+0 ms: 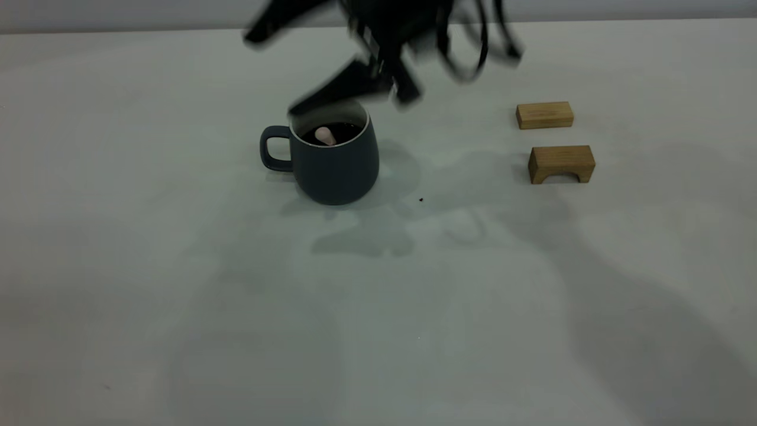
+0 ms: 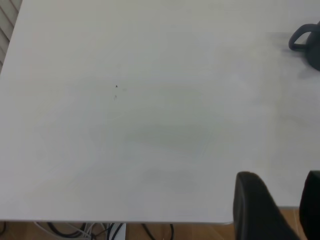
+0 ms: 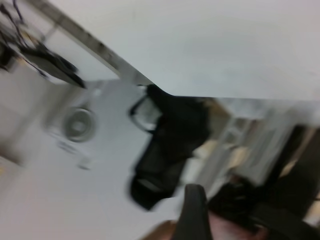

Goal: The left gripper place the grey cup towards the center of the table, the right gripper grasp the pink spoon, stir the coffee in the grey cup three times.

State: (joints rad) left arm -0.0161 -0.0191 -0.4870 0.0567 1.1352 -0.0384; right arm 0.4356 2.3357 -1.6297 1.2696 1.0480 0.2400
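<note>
Pink spoon (image 1: 324, 135) sits loose in the grey cup (image 1: 334, 161); stirring looks finished.
Right gripper (image 1: 378, 89) above rim, jaws' state unclear; left gripper (image 2: 277, 207) parked, jaws apart.

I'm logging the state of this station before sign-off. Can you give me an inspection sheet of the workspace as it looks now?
Surface: pale table, a few tiny dark specks, no spill seen.
Job's things: grey cup upright near the middle, handle toward the left arm's side, dark coffee inside; pink spoon stands in the cup, handle end above the liquid.
Clutter: two wooden blocks on the right arm's side, apart from the cup.
Grippers: right gripper blurred above and behind the cup, not holding the spoon; left gripper at the table's near edge, far from the cup, holding nothing.
Cables: black loops on the right arm; cables on the floor below the table edge.
Surroundings: wood floor beyond the table edge.
</note>
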